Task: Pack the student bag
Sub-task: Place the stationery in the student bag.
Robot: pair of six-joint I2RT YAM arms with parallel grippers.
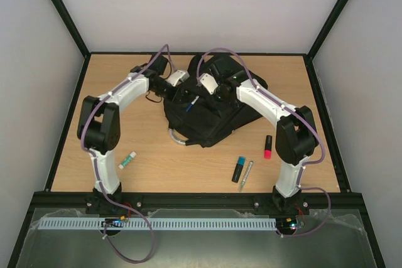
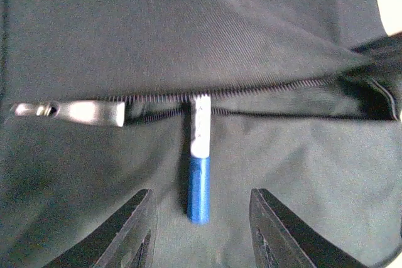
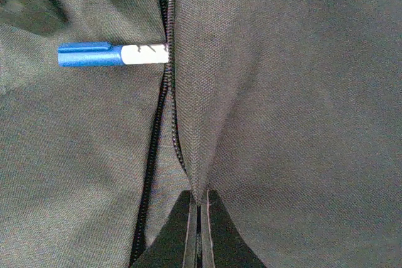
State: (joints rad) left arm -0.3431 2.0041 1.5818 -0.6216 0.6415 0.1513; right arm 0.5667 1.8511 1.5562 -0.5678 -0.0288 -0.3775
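At the zip (image 2: 264, 86) of the student bag (image 1: 207, 117), a blue pen (image 2: 199, 174) sits half in, left gripper (image 2: 201, 205) spread. The right gripper (image 3: 200, 202) pinches bag fabric; a slip there could spill the pen.

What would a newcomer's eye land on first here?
The black student bag lies in the middle under both pincers. A blue-and-white pen pokes out of its open zip; the left pincer stands open short of the pen's blue end, while the right pincer is shut on a fold of bag fabric beside the zip. A pink highlighter and a blue highlighter lie loose to the right.
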